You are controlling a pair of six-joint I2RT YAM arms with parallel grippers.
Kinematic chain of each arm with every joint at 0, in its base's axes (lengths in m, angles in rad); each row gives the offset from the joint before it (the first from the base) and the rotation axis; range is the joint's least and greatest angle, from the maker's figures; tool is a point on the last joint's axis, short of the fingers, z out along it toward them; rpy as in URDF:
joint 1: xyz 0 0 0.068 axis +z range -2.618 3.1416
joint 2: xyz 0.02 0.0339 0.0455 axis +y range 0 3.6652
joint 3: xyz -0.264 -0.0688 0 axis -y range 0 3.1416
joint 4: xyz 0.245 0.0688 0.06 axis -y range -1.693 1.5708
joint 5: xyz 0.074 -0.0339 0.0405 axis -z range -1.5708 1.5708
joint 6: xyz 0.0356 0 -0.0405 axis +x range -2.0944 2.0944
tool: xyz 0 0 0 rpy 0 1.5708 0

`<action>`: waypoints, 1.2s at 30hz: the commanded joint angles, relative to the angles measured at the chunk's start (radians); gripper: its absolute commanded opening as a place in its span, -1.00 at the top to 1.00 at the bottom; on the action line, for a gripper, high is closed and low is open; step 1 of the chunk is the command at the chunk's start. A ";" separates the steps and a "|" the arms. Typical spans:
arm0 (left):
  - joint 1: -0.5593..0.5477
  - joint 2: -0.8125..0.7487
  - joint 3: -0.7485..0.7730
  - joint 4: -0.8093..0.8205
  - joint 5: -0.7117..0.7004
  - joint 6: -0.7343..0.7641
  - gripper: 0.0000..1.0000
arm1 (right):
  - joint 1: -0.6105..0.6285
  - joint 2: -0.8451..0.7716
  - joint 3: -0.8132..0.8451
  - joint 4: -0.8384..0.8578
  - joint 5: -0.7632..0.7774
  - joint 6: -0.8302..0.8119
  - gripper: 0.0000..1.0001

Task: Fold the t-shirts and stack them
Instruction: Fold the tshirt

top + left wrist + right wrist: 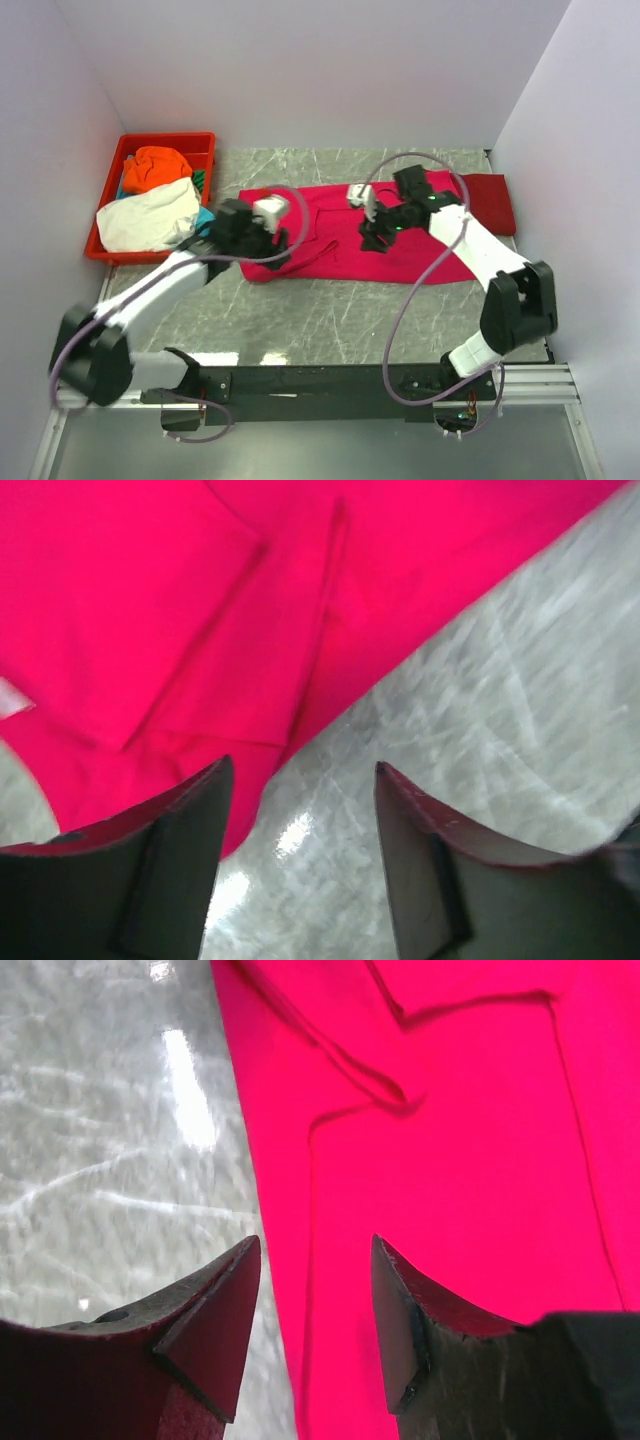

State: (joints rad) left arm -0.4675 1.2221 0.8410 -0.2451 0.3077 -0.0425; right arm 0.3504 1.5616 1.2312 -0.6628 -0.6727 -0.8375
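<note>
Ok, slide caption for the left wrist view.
Open left end effector above the bright pink-red cloth t-shirt edge on a grey marbled table.

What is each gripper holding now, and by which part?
Nothing. The left gripper and the right gripper both stand open over the pink-red t-shirt, with no cloth between their fingers.

— Which colours do you see?
— You've a plain bright pink-red t-shirt (410, 245), a darker red t-shirt (492, 200), an orange t-shirt (160, 166), a white t-shirt (150, 215), a red tray (168, 137) and a grey white-veined bench (330, 315).
</note>
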 commanded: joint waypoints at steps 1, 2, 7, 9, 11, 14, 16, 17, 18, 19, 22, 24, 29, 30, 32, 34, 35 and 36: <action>-0.124 0.167 0.143 -0.124 -0.204 0.140 -0.25 | -0.074 -0.098 -0.048 -0.072 -0.117 -0.095 -0.10; -0.149 0.201 0.162 -0.143 -0.278 0.162 -0.25 | -0.086 -0.107 -0.061 -0.064 -0.119 -0.089 -0.10; -0.258 0.375 0.269 -0.181 -0.444 0.246 -0.21 | -0.157 -0.137 -0.078 -0.072 -0.165 -0.092 -0.10; -0.280 0.414 0.309 -0.200 -0.490 0.263 -0.19 | -0.171 -0.127 -0.069 -0.084 -0.180 -0.097 -0.10; -0.287 0.479 0.343 -0.226 -0.510 0.277 -0.03 | -0.182 -0.126 -0.064 -0.095 -0.192 -0.100 -0.10; -0.299 0.533 0.369 -0.246 -0.555 0.282 0.02 | -0.194 -0.132 -0.067 -0.100 -0.203 -0.104 -0.10; -0.307 0.540 0.362 -0.240 -0.561 0.286 0.05 | -0.205 -0.133 -0.071 -0.098 -0.211 -0.104 -0.10; -0.310 0.542 0.362 -0.240 -0.565 0.288 0.06 | -0.209 -0.133 -0.072 -0.101 -0.214 -0.106 -0.10; -0.313 0.545 0.362 -0.243 -0.568 0.289 0.07 | -0.212 -0.132 -0.070 -0.103 -0.215 -0.106 -0.10; -0.312 0.547 0.360 -0.249 -0.581 0.293 0.08 | -0.215 -0.129 -0.067 -0.104 -0.217 -0.106 -0.10; -0.313 0.553 0.356 -0.247 -0.593 0.300 0.10 | -0.217 -0.123 -0.062 -0.109 -0.225 -0.104 -0.10; -0.312 0.557 0.354 -0.244 -0.588 0.299 0.11 | -0.220 -0.121 -0.062 -0.110 -0.225 -0.104 -0.10; -0.313 0.571 0.365 -0.255 -0.576 0.302 0.32 | -0.228 -0.124 -0.064 -0.106 -0.231 -0.095 -0.10; -0.313 0.573 0.366 -0.256 -0.572 0.300 0.35 | -0.228 -0.126 -0.062 -0.106 -0.231 -0.095 -0.10; -0.312 0.571 0.366 -0.258 -0.561 0.300 0.41 | -0.231 -0.121 -0.061 -0.109 -0.232 -0.095 -0.10; -0.313 0.568 0.365 -0.258 -0.553 0.299 0.42 | -0.232 -0.121 -0.059 -0.112 -0.234 -0.097 -0.10; -0.312 0.567 0.362 -0.258 -0.549 0.300 0.42 | -0.232 -0.120 -0.059 -0.110 -0.234 -0.098 -0.10; -0.313 0.565 0.362 -0.258 -0.542 0.299 0.43 | -0.235 -0.118 -0.059 -0.112 -0.234 -0.098 -0.10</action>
State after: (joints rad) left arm -0.7761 1.7954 1.1751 -0.4973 -0.2562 0.2497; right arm 0.1265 1.4521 1.1534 -0.7647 -0.8745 -0.9325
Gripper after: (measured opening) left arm 0.290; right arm 0.550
